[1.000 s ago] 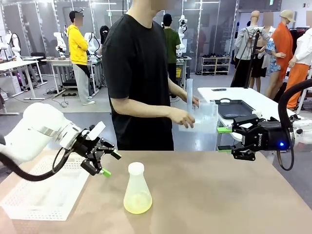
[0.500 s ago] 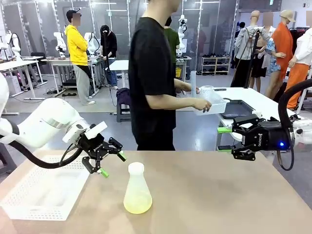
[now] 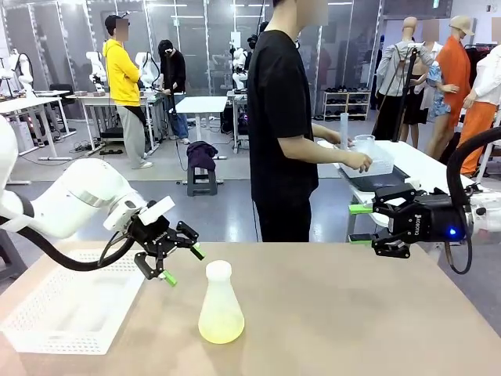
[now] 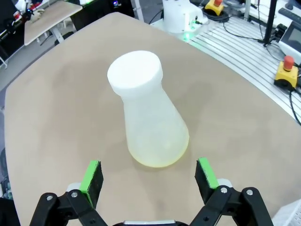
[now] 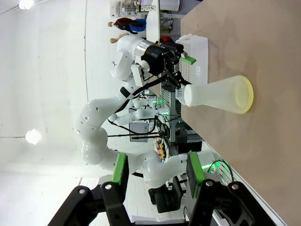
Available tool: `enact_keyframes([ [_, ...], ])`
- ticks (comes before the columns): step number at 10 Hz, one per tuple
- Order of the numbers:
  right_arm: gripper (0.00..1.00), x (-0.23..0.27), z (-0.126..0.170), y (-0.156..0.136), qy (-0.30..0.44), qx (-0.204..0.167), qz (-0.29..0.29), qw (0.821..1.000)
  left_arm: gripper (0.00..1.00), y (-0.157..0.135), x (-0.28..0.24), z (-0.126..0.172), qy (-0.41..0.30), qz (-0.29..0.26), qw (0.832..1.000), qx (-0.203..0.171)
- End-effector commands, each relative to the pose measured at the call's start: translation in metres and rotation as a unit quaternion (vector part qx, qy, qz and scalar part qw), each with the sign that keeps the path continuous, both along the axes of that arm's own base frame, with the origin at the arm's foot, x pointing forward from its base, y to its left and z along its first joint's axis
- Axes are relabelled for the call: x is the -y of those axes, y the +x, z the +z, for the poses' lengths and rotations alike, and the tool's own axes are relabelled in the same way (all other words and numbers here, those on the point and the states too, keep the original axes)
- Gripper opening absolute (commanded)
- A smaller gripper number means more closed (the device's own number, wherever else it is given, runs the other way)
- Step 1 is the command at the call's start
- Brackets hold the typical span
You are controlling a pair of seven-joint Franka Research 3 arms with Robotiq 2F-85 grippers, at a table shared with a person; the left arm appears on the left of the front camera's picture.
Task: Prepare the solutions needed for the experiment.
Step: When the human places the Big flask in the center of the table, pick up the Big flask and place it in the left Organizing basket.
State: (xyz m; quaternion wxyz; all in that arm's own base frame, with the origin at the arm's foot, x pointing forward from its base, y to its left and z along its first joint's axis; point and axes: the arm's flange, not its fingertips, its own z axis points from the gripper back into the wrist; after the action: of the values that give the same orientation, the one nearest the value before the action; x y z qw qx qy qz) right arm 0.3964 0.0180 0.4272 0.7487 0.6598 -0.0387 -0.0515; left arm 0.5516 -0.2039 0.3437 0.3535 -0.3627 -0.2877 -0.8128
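Observation:
A frosted conical flask (image 3: 220, 309) stands upright on the tan table (image 3: 352, 313), with the solutions (image 3: 221, 334) as a thin pale yellow layer at its bottom. My left gripper (image 3: 182, 265) hovers open just left of the flask's neck, not touching it. In the left wrist view the flask (image 4: 148, 113) stands ahead of the left gripper (image 4: 148, 175), beyond the green fingertips (image 4: 91, 175). My right gripper (image 3: 360, 224) hangs open and empty over the table's far right edge. The right wrist view shows the right gripper (image 5: 157, 172) pointing toward the left arm, with the flask (image 5: 218, 96) off to the right of the view.
A white perforated tray (image 3: 70, 313) lies at the table's left front. Across the table a person in black faces right and sets a clear tub (image 3: 368, 163) holding a tall cylinder (image 3: 344, 129) onto a side table.
The person has walked right with the clear tub to the side table. My left gripper has shifted slightly right toward the flask. The right arm has stayed still.

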Motion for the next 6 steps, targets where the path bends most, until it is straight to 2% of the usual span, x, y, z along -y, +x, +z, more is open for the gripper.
enact_keyframes([
  [1, 0.63, -0.001, 0.001, 0.001, 0.003, 0.002, -0.004, 1.000, 1.00, 0.016, 0.024, -0.008, -0.020, -0.040, 0.999, -0.016],
  [6, 0.63, -0.001, 0.001, 0.001, 0.003, 0.002, -0.004, 1.000, 1.00, 0.017, 0.058, -0.024, -0.075, -0.090, 0.991, -0.069],
])
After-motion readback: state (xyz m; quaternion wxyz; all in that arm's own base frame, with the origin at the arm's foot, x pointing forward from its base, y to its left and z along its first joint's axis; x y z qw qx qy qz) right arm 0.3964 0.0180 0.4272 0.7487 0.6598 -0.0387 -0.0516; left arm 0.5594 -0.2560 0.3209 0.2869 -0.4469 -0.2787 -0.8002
